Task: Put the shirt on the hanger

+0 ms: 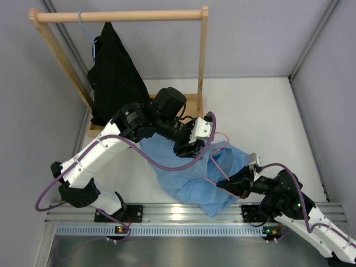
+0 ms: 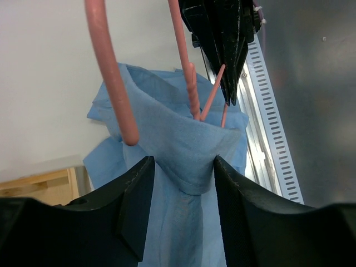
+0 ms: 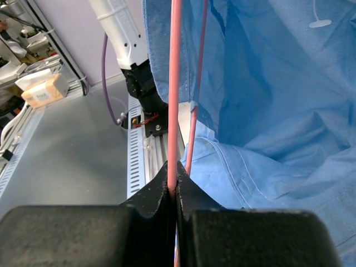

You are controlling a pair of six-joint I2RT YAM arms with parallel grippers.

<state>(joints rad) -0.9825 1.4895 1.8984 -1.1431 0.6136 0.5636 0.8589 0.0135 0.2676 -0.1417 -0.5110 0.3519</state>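
The light blue shirt [image 1: 186,181] hangs above the white table between the two arms. My left gripper [image 1: 189,149] hovers over its upper edge. In the left wrist view its jaws [image 2: 181,167] stand open with a folded edge of the shirt [image 2: 178,139] between them. My right gripper [image 1: 225,186] is shut on a wire of the pink hanger [image 3: 175,83], which runs up into the shirt's opening [image 3: 267,100]. The hanger's hook [image 2: 111,72] and twisted neck stick out above the fabric. The right gripper [image 2: 222,44] also shows there, pinching the wire.
A wooden clothes rack [image 1: 119,15] stands at the back left. On it hangs a black garment [image 1: 114,78] on a thin blue hanger [image 1: 83,28]. A slotted aluminium rail [image 1: 183,214] runs along the near edge. Grey walls close in both sides.
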